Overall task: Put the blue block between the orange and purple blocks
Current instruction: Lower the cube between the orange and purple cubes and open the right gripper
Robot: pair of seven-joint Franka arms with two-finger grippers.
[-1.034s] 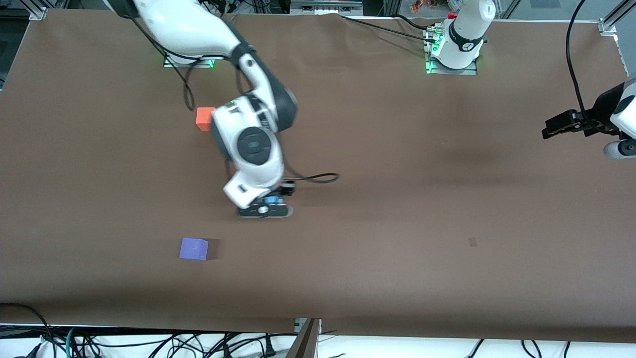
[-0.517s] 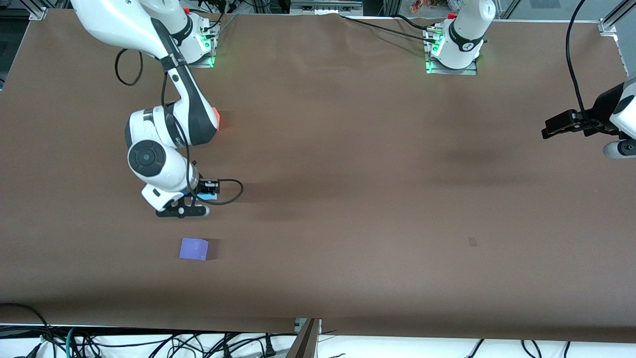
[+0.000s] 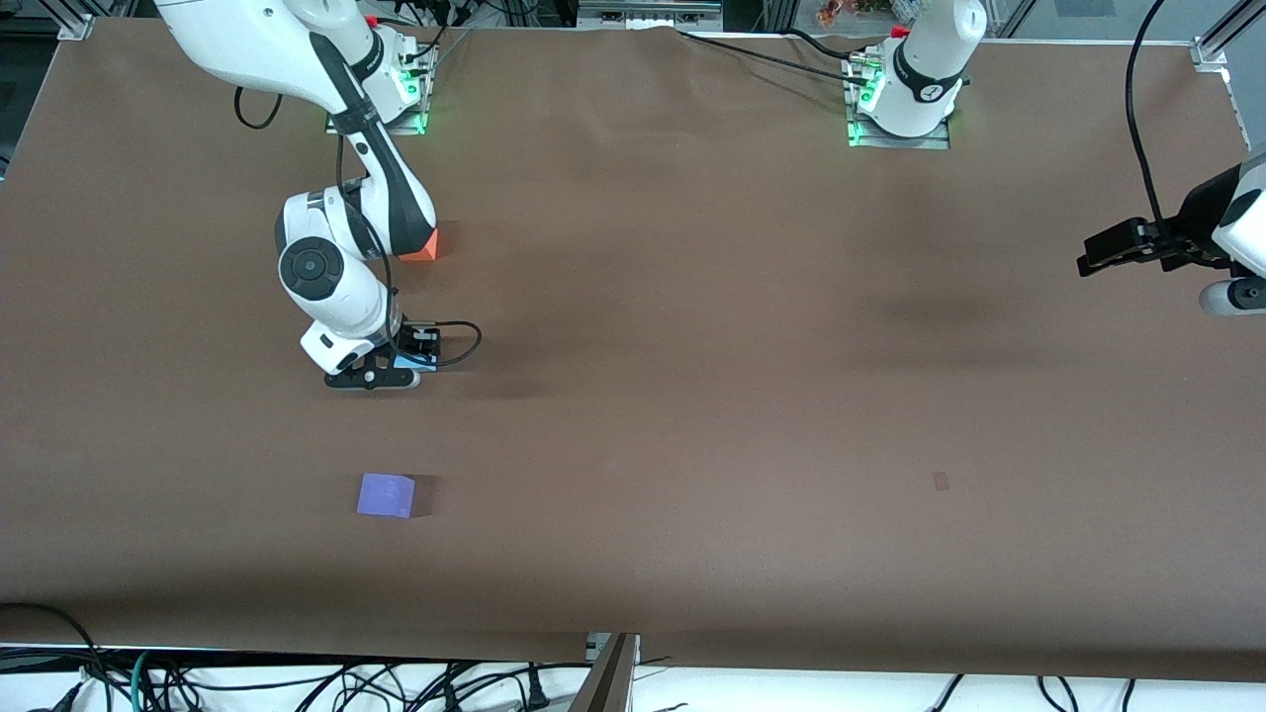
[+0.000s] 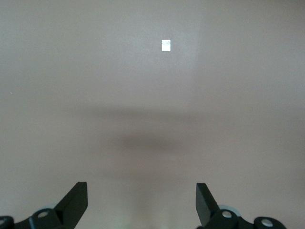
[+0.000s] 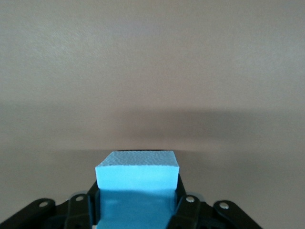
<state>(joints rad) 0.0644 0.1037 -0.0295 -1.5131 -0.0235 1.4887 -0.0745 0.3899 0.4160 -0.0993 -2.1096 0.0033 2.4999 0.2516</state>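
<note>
Fingers of the right gripper (image 3: 381,374) clamp the blue block (image 5: 137,179) above the table (image 3: 692,396), between purple block (image 3: 386,494) nearer the camera and orange block (image 3: 423,247) farther; release remains. Left gripper (image 4: 142,202) waits, fingers wide.

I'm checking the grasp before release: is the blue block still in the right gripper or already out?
In. The right wrist view shows the blue block clamped between the right gripper fingers, above the table.
</note>
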